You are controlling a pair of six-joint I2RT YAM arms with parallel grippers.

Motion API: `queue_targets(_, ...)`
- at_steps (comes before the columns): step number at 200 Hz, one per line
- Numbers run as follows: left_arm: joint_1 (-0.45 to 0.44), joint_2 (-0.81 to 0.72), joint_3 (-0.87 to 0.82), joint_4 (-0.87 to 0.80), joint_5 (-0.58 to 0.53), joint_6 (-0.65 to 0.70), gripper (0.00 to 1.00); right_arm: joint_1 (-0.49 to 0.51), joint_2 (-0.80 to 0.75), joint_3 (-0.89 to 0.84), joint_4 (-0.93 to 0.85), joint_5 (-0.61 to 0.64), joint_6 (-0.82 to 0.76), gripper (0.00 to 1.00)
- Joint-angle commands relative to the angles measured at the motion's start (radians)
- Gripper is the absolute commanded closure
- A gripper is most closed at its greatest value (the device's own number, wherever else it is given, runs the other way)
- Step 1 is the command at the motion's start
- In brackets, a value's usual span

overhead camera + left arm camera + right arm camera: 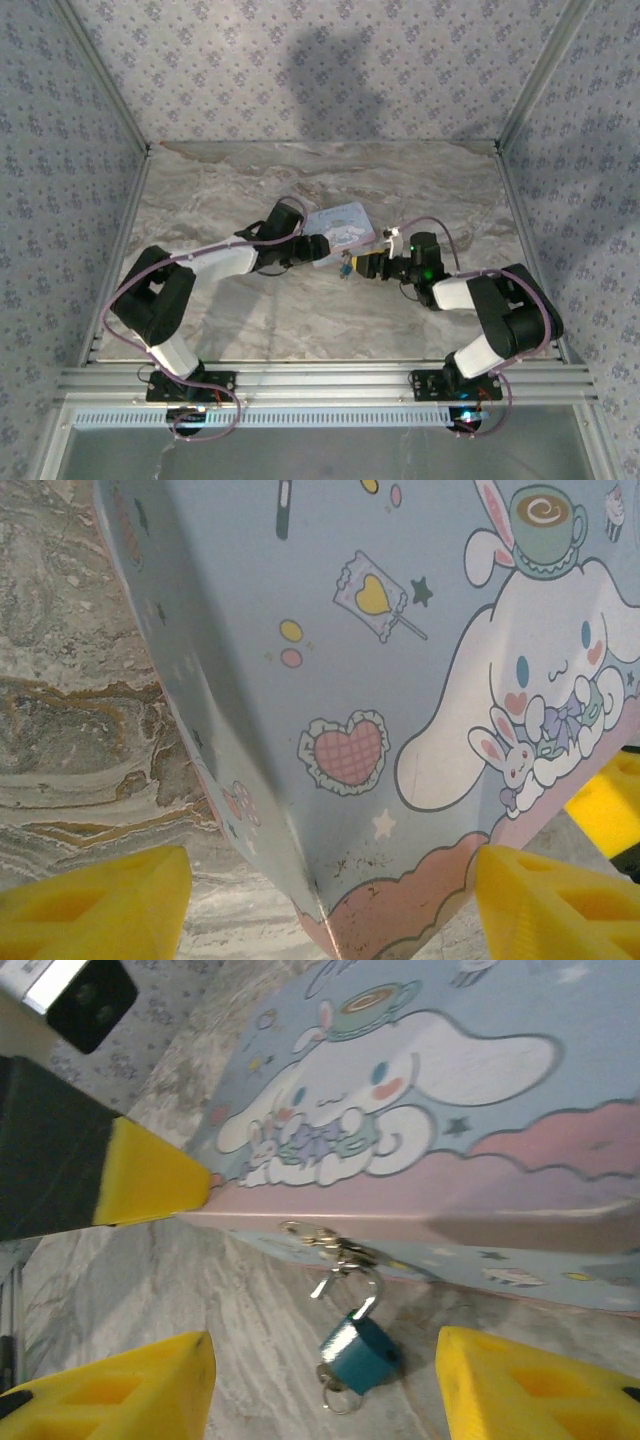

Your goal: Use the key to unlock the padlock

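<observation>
While wide apart, right fingers (112, 1388) either side of the padlock (358, 1352), clear of it.

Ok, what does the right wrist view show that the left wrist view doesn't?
Right wrist view: the padlock, its blue body hanging below the front edge of the box, with a small ring under it. Left wrist view: the open left gripper straddling a corner of the box, plus the heart print and lollipop print. Shared: the box's cartoon dog and the marble table.
</observation>
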Motion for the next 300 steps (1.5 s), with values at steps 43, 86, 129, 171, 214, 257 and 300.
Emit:
queue_targets(43,-0.014,-0.014,-0.027,-0.052,-0.041,-0.011,0.26,0.048,0.109,0.045,0.095,-0.020,0.048,0.43)
queue_targets(86,-0.018,-0.011,-0.024,-0.052,-0.042,-0.013,0.26,0.064,0.196,0.078,0.167,-0.034,0.082,0.47)
queue_targets(129,-0.018,-0.014,-0.021,-0.052,-0.045,-0.015,0.26,0.069,0.263,0.097,0.219,-0.037,0.120,0.49)
queue_targets(171,-0.017,-0.013,-0.019,-0.054,-0.046,-0.013,0.26,0.069,0.287,0.103,0.219,-0.036,0.120,0.50)
queue_targets(214,-0.019,-0.012,-0.019,-0.054,-0.047,-0.014,0.26,0.067,0.293,0.104,0.207,-0.031,0.113,0.58)
queue_targets(257,-0.019,-0.012,-0.019,-0.052,-0.049,-0.014,0.26,0.067,0.295,0.107,0.177,-0.020,0.106,0.72)
queue_targets(300,-0.019,-0.014,-0.022,-0.052,-0.050,-0.016,0.26,0.067,0.304,0.115,0.165,-0.004,0.117,0.89)
